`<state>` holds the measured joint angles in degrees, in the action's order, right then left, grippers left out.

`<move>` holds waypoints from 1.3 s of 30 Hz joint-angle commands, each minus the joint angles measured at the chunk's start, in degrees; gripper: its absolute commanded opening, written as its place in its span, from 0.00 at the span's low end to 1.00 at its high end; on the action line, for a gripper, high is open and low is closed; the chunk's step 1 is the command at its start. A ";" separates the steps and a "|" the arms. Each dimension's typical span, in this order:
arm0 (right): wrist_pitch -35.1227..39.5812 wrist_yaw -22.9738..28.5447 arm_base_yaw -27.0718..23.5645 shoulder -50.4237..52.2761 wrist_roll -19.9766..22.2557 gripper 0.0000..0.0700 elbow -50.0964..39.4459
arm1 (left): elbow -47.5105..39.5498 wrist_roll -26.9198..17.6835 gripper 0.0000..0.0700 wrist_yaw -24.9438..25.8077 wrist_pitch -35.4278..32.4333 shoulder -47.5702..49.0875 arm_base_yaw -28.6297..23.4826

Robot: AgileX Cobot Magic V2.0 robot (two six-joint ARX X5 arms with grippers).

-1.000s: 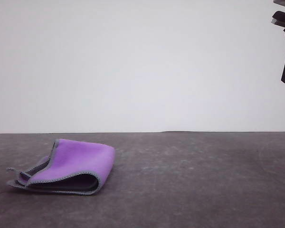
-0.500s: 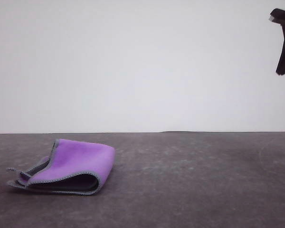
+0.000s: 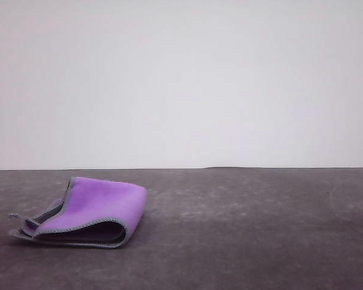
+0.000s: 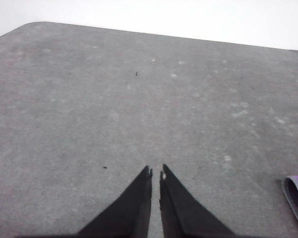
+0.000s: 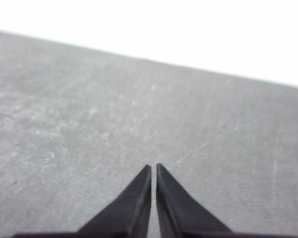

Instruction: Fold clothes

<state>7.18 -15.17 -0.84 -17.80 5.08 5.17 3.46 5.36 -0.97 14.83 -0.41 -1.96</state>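
A bare test bench; grey worn tabletop (image 3: 242, 241); plain white wall (image 3: 181, 84).

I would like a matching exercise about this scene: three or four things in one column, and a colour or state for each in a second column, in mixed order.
Column A:
1. cloth, upper face
2. table
3. left pincer
4. stitched edging of the cloth

Column B:
a. shut, holding nothing
b. bright purple
c. thin grey line along a folded border
d. dark grey, with pale worn marks

Pairs: 1-b, 2-d, 3-a, 4-c
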 commanded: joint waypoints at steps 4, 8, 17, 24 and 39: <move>-6.45 4.20 -0.26 10.23 -0.39 0.02 -1.53 | -1.05 -0.34 0.02 -0.11 0.57 -0.08 0.04; -12.36 6.23 -1.09 14.80 -0.42 0.02 -1.54 | -1.05 -0.35 0.02 -0.11 0.57 -0.08 0.04; -18.85 9.02 -1.69 17.59 -2.32 0.02 -3.36 | -1.05 -0.36 0.02 -0.12 0.57 -0.09 0.04; -18.38 12.46 -1.62 17.59 -5.80 0.02 -4.02 | -1.05 -0.36 0.02 -0.11 0.56 -0.08 0.04; -18.29 13.11 -1.66 17.59 -5.90 0.02 -4.00 | -1.05 -0.34 0.02 -0.11 0.57 -0.08 0.04</move>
<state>-11.46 -2.28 -2.37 -0.25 -0.25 1.58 3.44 5.37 -0.99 14.82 -0.43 -1.96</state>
